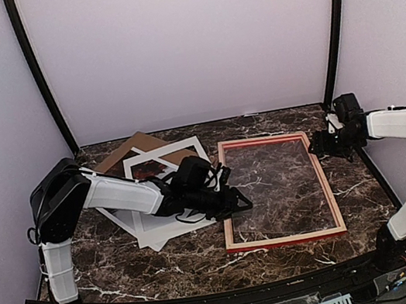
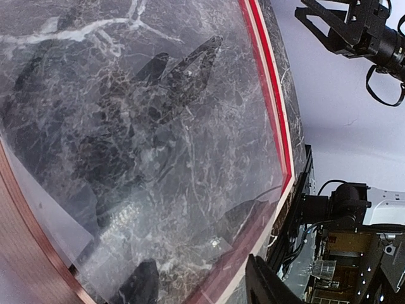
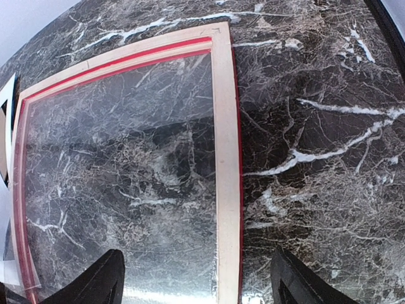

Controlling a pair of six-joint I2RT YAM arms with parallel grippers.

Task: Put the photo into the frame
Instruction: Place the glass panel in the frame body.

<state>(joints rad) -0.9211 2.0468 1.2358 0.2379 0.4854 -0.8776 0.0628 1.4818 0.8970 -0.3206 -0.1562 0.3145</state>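
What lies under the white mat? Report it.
A brown backing board sticks out past the white mat; the reddish-brown photo shows through its window. The left arm hides the rest.

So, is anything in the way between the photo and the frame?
Yes: the mat lies over the photo, which shows only through its window. The frame holds just glass in its opening.

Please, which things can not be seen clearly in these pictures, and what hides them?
- Top view: the photo lies mostly under the white mat and the left arm; only a dark reddish patch shows.
- Top view: the left gripper is dark against dark marble, so contact with the frame cannot be told.
- Both wrist views: the picture edges cut off the frame.
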